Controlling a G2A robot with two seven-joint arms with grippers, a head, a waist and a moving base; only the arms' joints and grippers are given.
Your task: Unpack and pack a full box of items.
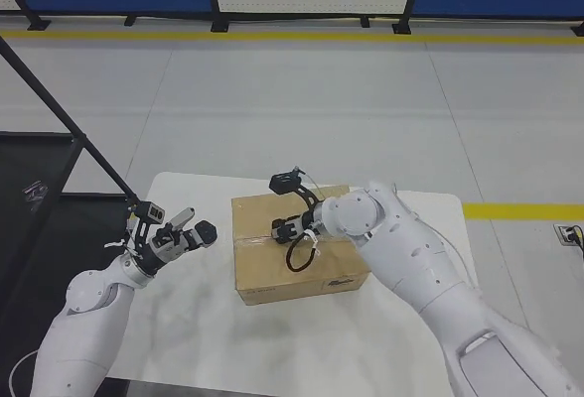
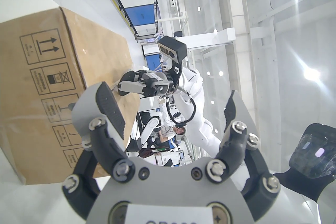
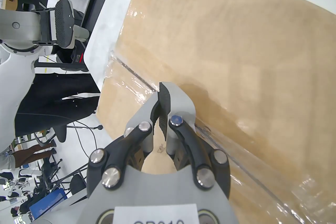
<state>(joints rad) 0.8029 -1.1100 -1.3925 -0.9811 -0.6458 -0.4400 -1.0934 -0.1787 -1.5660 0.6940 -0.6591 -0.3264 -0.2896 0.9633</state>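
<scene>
A closed brown cardboard box stands in the middle of the white table, its top flaps sealed with clear tape. My right gripper rests shut on the box top, its tips touching the taped seam near the box's left edge. My left gripper hangs open above the table just left of the box, with nothing between its fingers. In the left wrist view the box's printed side faces me, and the right gripper sits on the box's top face.
A black metal frame and a dark surface stand beside the table's left side. Bare tabletop lies in front of and to the left of the box. The table's right edge is close behind the right arm.
</scene>
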